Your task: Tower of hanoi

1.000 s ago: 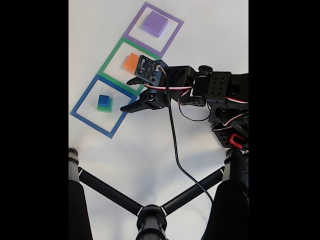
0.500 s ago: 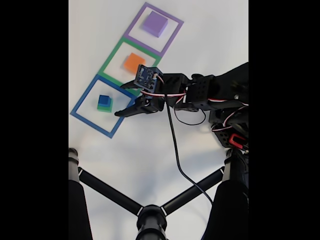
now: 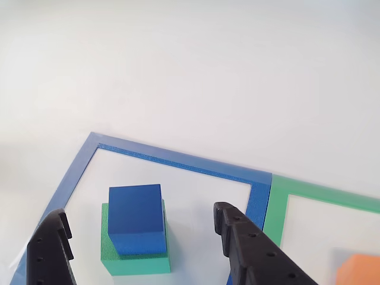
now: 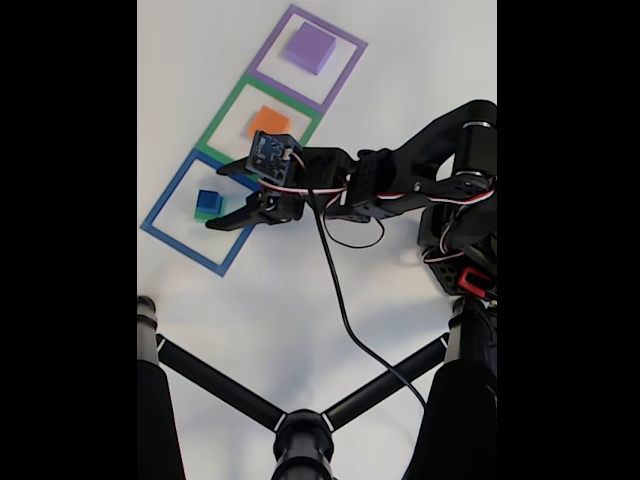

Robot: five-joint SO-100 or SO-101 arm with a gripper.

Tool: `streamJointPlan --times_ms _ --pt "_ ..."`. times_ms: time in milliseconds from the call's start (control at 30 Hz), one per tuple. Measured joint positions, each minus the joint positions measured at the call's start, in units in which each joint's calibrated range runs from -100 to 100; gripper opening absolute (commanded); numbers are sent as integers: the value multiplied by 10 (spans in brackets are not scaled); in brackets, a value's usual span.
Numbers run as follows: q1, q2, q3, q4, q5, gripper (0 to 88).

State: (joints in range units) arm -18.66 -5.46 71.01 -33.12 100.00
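Observation:
A small blue cube [image 4: 208, 200] [image 3: 135, 215] sits on a wider green block [image 4: 207, 215] [image 3: 135, 260] inside the blue square outline [image 4: 160, 217] [image 3: 178, 161]. My gripper [image 4: 217, 196] [image 3: 138, 211] is open, and in the other view its black fingers [image 3: 243, 249] stand to the left and right of this stack, apart from it. An orange block [image 4: 268, 121] [image 3: 359, 270] lies in the green outline [image 4: 224, 126] [image 3: 323, 193]. A purple block [image 4: 309, 46] lies in the purple outline [image 4: 272, 47].
The three outlines run diagonally across a white table. Black tripod legs [image 4: 215, 385] spread over the bottom of the fixed view. A black cable [image 4: 335, 300] hangs from the arm, whose base [image 4: 462, 245] stands at the right edge.
The arm has reached leftward, carrying the open gripper from the border of the green and blue outlines into the blue outline, beside the blue-and-green stack.

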Motion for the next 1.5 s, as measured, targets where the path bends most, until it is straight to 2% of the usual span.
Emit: streamJointPlan --times_ms 233,800,1100,1500 --pt "-13 47 -40 -8 0 264" --pt "-29 81 -68 -13 -6 163" --pt "-40 88 -69 -13 -6 138" --pt "-42 88 -71 -7 -6 32"
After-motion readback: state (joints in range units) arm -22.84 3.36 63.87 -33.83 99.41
